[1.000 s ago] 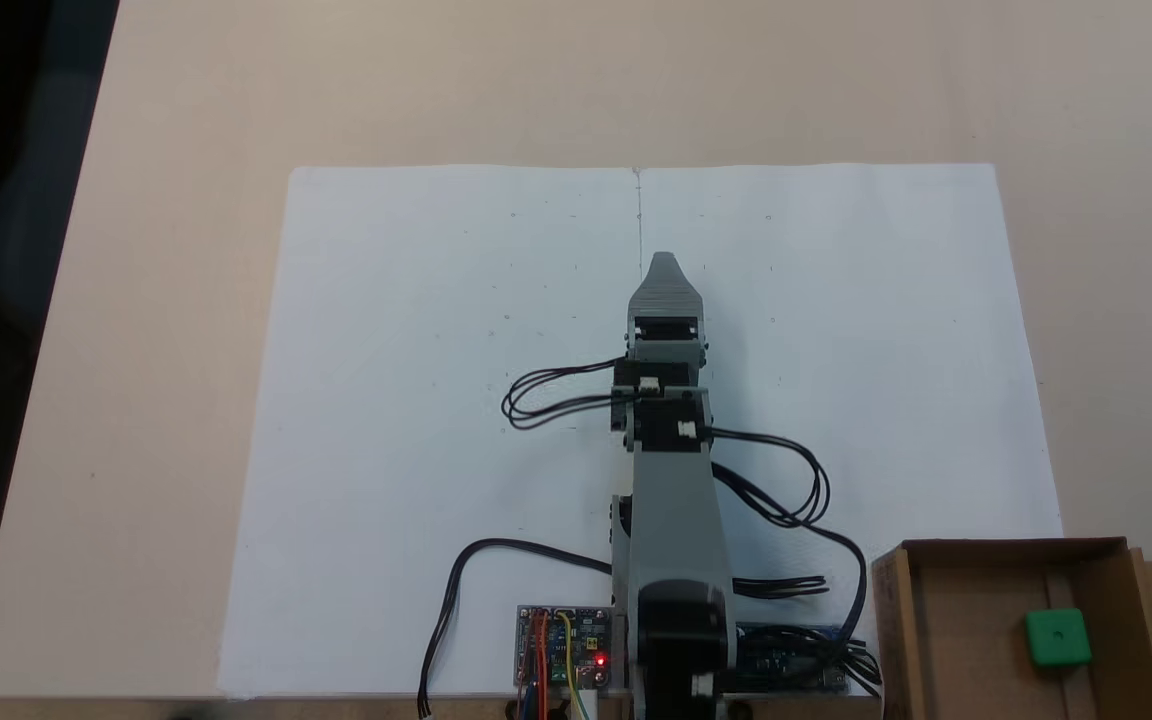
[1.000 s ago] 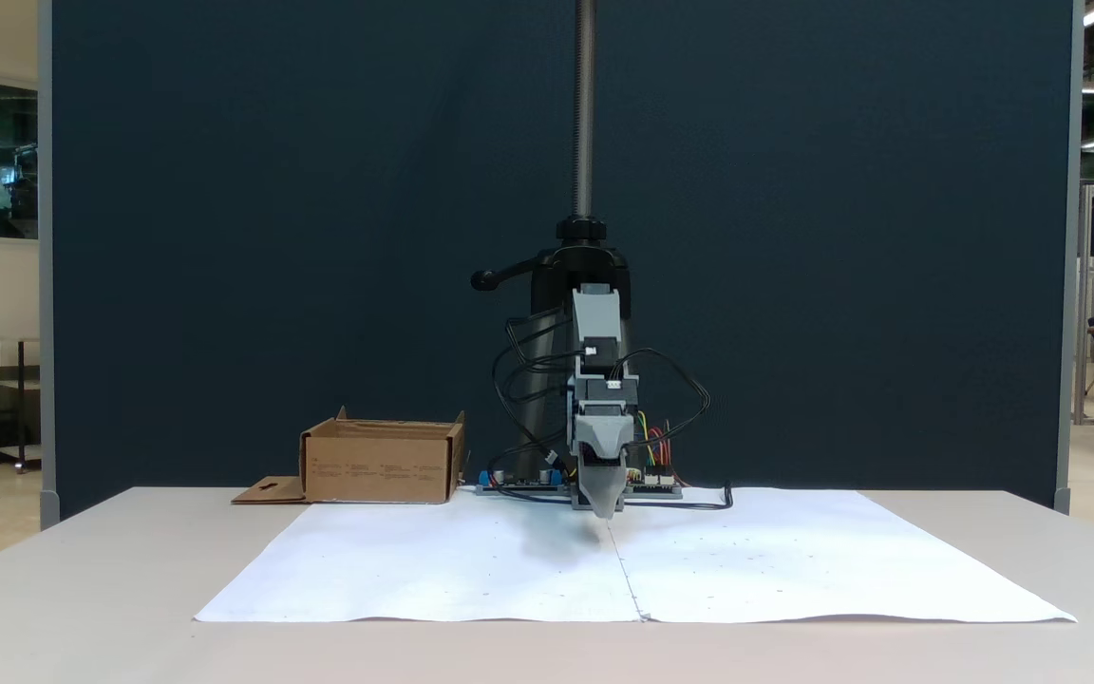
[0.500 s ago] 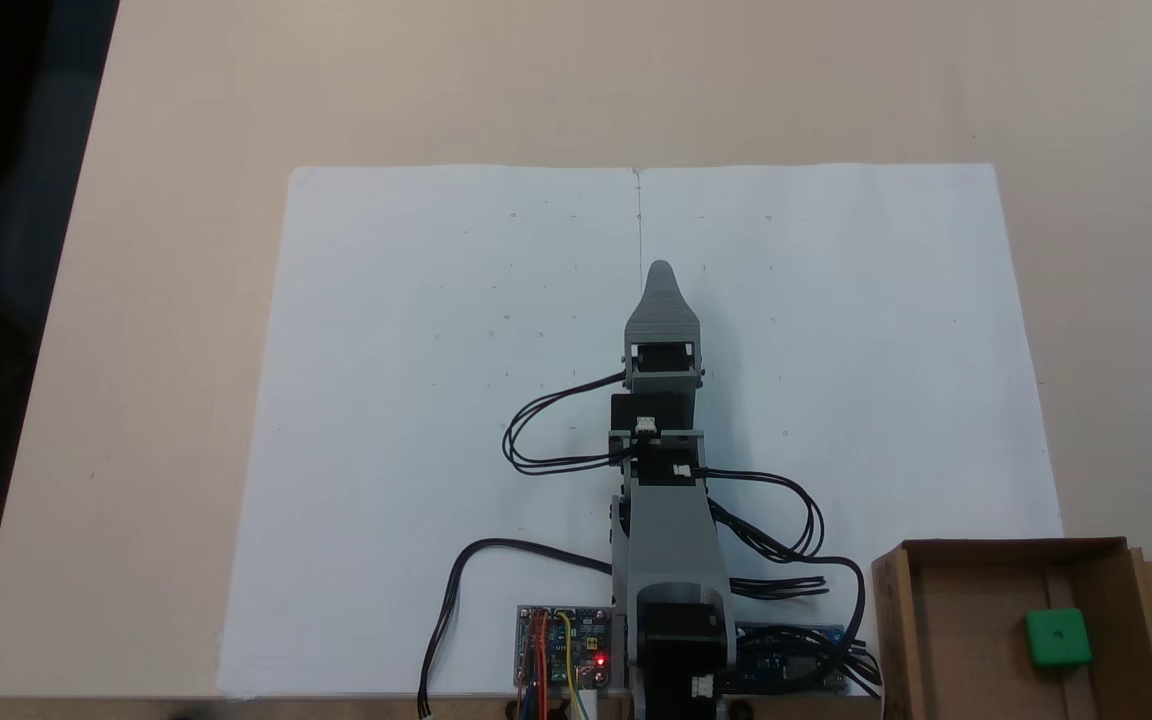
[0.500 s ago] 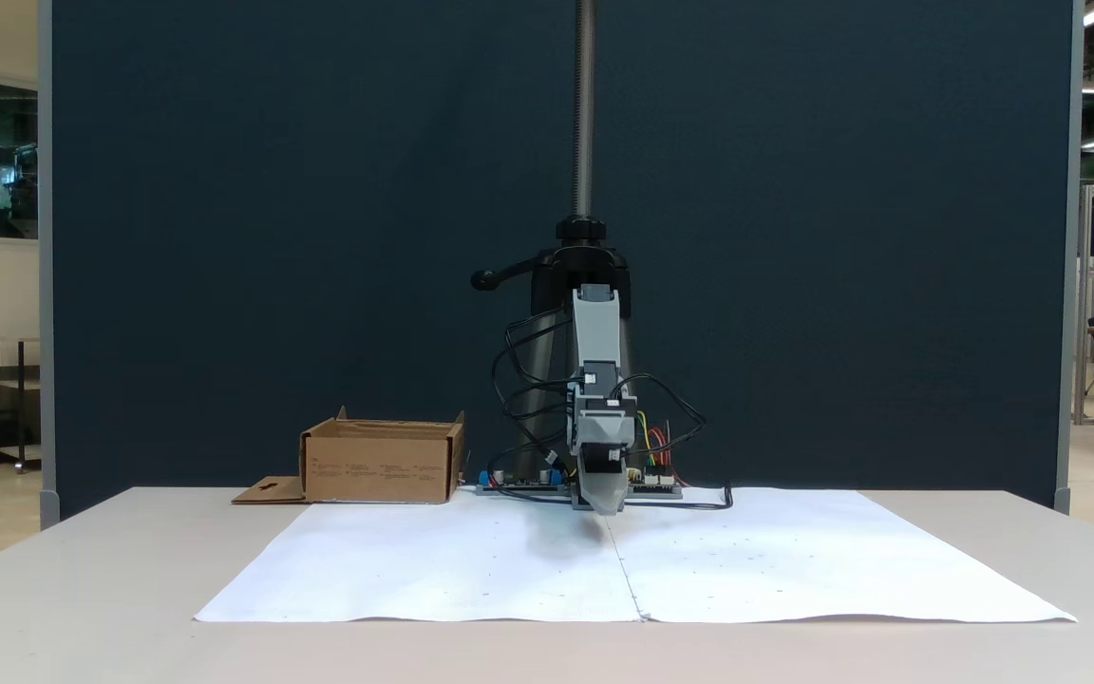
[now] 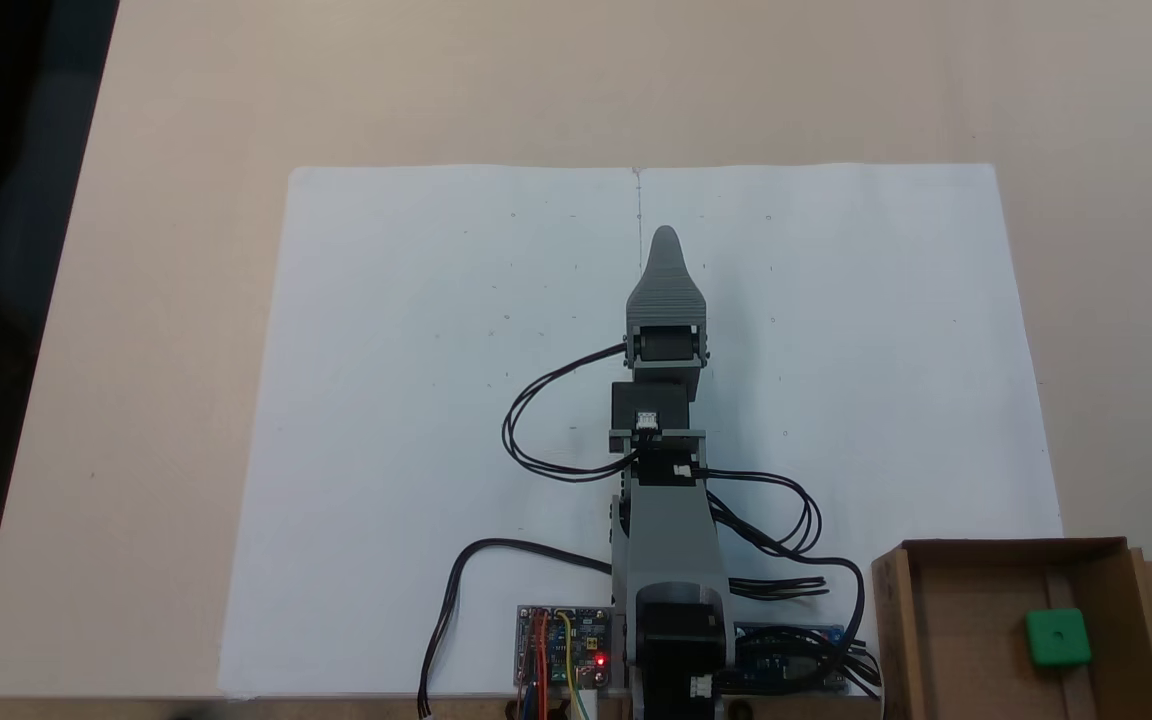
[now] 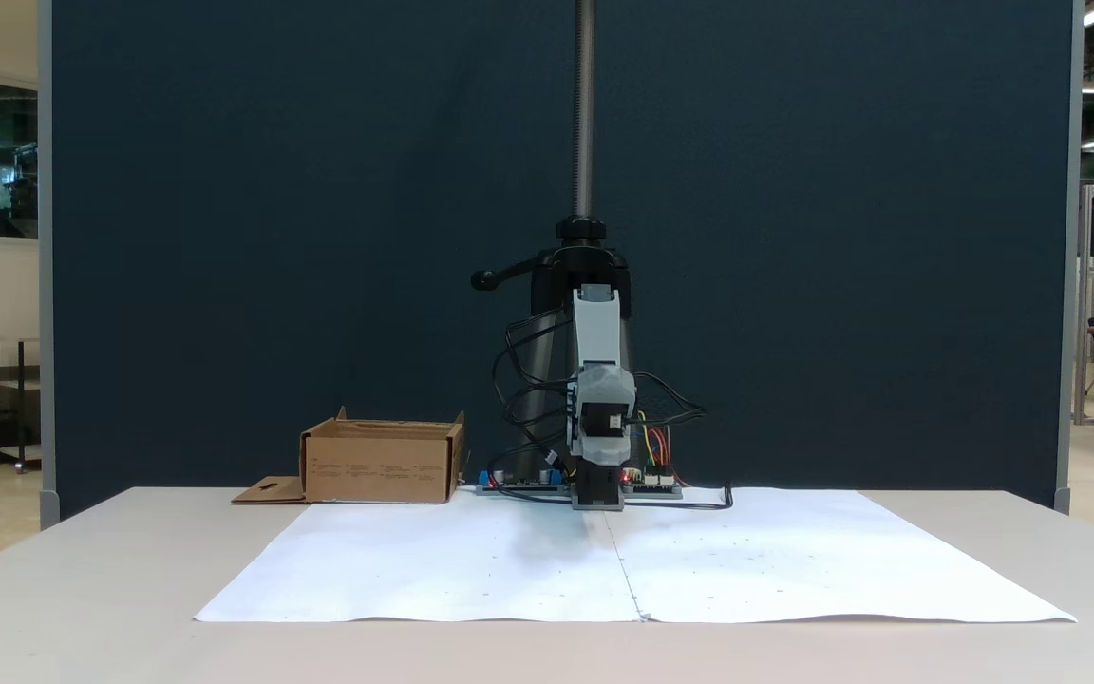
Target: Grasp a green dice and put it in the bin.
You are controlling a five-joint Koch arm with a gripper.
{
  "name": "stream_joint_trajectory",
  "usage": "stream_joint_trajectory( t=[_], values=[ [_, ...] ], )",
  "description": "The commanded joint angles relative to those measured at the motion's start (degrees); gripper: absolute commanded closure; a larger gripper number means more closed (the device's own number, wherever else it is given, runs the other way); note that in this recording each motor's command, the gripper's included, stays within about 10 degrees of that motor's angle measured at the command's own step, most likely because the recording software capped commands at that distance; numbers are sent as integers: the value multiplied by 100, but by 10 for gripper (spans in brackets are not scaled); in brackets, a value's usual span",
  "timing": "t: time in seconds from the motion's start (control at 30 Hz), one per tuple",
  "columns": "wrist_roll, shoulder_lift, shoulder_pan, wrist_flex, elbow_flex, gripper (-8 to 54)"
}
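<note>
The green dice lies inside the bin, a brown cardboard box at the bottom right of a fixed view seen from above. In another fixed view the bin stands left of the arm, and its walls hide the dice. My gripper stretches out over the middle of the white paper, far from the bin and holding nothing that I can see. One jaw covers the other from above. From the front the gripper points straight at the camera, so the gap between its jaws does not show.
A large white paper sheet covers the table centre. Circuit boards and loose black cables sit around the arm's base. A dark partition and a stand pole rise behind the arm.
The gripper has swung from pointing down at the paper to lying level, and its tip now reaches further out over the sheet. The dice and the bin have stayed still.
</note>
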Motion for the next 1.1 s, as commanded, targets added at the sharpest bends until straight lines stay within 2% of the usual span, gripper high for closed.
stream_joint_trajectory(
  t=[0.0, 1.07],
  values=[
    [114, 677, 158, -791, 413, -4],
    [141, 677, 149, -1187, 413, -17]
  ],
)
